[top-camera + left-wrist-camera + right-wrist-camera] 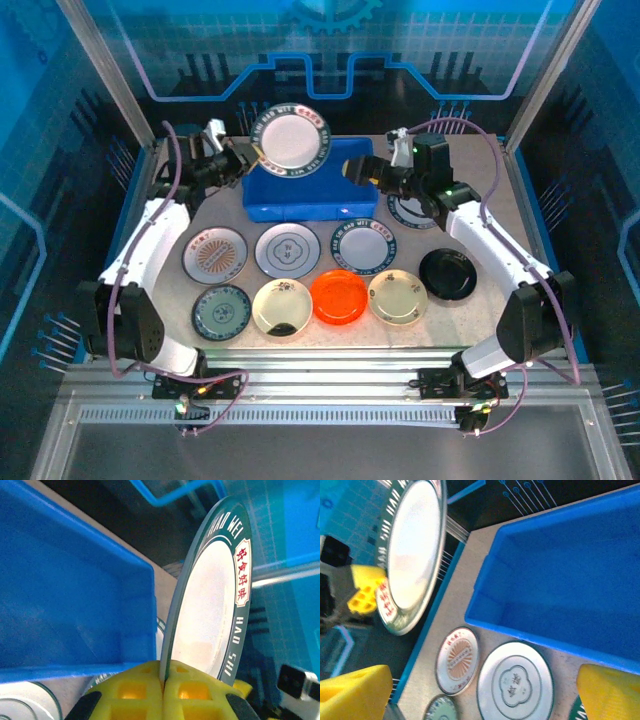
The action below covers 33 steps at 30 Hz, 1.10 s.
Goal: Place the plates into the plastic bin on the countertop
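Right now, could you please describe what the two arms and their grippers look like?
The left arm and right arm have white links, black joints and looping purple cables. The left gripper and right gripper carry chunky yellow fingers.

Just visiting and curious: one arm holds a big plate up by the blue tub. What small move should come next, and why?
Probably the left gripper should bring the plate to the open right gripper to take over: the left one pinches the plate's rim, the plate stands tilted above the bin's far edge, and the bin looks empty.
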### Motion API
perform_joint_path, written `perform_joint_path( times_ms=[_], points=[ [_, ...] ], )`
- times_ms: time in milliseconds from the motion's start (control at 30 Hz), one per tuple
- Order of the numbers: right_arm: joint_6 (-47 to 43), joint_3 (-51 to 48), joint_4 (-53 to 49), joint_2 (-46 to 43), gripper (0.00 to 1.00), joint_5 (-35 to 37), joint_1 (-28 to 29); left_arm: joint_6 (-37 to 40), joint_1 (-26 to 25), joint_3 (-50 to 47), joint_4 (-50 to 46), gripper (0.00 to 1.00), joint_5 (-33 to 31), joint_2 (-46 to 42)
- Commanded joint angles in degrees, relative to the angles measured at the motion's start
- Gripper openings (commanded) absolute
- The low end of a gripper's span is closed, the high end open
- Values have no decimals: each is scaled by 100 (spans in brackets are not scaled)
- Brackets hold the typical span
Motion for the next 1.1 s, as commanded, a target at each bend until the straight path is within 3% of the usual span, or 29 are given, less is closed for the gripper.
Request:
perform_joint_path(
  times_ms=[0, 267, 400, 500, 567, 600, 733, 767, 800, 833, 867, 967, 1067],
  points=[
    [567, -236, 839, 9, 95, -444, -112, -387, -289, -97, 598, 0, 400, 117],
    [1003, -425, 1433, 210, 87, -542, -172, -340, -917, 5, 638, 0, 427, 424],
    [1099, -296, 1324, 377, 77, -430, -211, -219, -1001, -3, 578, 0, 399, 450],
    [1158, -175, 1145, 481, 55, -219, -236, -80, -1001, -10, 432, 0, 346, 374],
    [1167, -103, 1059, 522, 24, -29, -248, 51, -1001, -11, 285, 0, 245, 330],
    [1177, -59, 971, 551, 0, 130, -246, 119, -1001, -4, 196, 0, 178, 315],
    [1118, 218, 866, 827, 0, 289, -253, 455, -988, 84, -289, 0, -116, 272],
    [1103, 331, 819, 935, 0, 258, -241, 537, -968, 110, -428, 9, -212, 257],
    [1075, 484, 771, 1067, 0, 204, -232, 618, -944, 120, -576, 38, -356, 209],
    [1038, 637, 696, 1190, 0, 190, -212, 692, -920, 100, -707, 86, -526, 146],
    [1014, 818, 629, 1321, 0, 159, -189, 759, -901, 70, -835, 99, -672, 89],
    [989, 1376, 321, 1772, 0, 122, -101, 1031, -780, -71, -1147, 99, -977, -157],
    [932, 2068, -57, 2334, 0, 70, -19, 1111, -564, -437, -1081, 99, -883, -516]
  ],
)
